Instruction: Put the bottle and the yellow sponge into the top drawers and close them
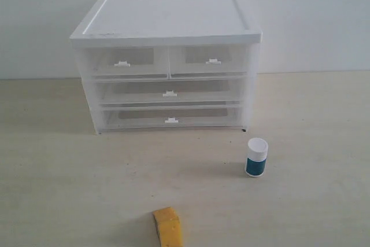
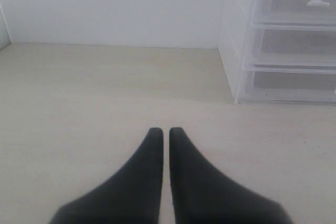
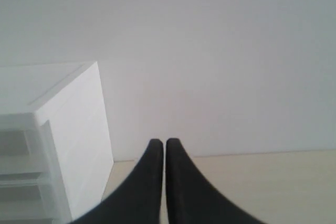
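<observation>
bottle (image 1: 256, 157): upright on table (image 1: 69, 172), front-R of cabinet (image 1: 167, 18); label too small to read. yellow sponge (image 1: 168, 226): on table, well apart from bottle. top drawers (image 1: 124, 62): both pushed in. L gripper (image 2: 166, 131), R gripper (image 3: 160, 142): clenched, empty.

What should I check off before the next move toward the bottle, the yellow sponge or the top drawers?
1. Bottle upright on the table, apart from the cabinet: ok.
2. Yellow sponge wholly in view: not ok, the exterior view's lower edge cuts it off.
3. Top left drawer open to take something: not ok, shut.
4. Top right drawer open: not ok, shut.
5. Left end effector empty: ok, closed on nothing.
6. Right end effector empty: ok, closed on nothing.
</observation>
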Controlling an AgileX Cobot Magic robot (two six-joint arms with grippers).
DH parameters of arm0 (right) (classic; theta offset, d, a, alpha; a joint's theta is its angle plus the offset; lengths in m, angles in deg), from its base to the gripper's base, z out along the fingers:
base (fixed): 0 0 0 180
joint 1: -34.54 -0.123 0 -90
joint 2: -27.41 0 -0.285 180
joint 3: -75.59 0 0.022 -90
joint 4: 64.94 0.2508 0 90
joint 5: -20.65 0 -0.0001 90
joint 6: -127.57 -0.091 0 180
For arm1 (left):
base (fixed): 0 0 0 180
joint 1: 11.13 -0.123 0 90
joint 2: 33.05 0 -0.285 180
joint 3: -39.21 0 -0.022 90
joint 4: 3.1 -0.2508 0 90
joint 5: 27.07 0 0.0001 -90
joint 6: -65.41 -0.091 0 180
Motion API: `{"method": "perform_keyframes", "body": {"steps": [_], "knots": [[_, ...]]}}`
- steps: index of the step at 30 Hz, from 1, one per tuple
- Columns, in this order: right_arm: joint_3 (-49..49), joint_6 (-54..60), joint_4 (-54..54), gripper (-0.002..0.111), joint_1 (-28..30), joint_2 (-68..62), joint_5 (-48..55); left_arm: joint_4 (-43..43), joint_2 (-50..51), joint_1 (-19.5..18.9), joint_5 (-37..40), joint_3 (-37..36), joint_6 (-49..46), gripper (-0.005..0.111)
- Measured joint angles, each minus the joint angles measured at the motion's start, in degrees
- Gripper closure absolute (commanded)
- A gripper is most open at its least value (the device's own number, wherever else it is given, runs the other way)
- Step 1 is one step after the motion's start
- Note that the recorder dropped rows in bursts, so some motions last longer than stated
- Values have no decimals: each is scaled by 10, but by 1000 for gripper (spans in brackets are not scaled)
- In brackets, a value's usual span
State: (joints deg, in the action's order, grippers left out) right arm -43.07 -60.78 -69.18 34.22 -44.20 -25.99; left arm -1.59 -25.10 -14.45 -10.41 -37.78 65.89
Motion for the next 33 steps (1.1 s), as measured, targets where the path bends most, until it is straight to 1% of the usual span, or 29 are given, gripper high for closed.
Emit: {"method": "perform_keyframes", "body": {"steps": [2,5,12,21,27,29,33], "knots": [[0,2,0,108,-13,-21,-15,0,0,0,0,0,0,102],[-1,25,13,108,-58,-50,-44,0,0,0,0,0,0,102],[-42,158,170,108,-197,-125,-67,0,0,0,0,0,0,102],[-102,237,303,108,-336,-224,-144,0,0,0,0,0,0,102],[-138,248,357,108,-396,-309,-215,0,0,0,0,0,0,102],[-159,251,364,108,-408,-341,-221,0,0,0,0,0,0,102],[-201,248,364,108,-414,-382,-223,0,0,0,0,0,0,102]]}}
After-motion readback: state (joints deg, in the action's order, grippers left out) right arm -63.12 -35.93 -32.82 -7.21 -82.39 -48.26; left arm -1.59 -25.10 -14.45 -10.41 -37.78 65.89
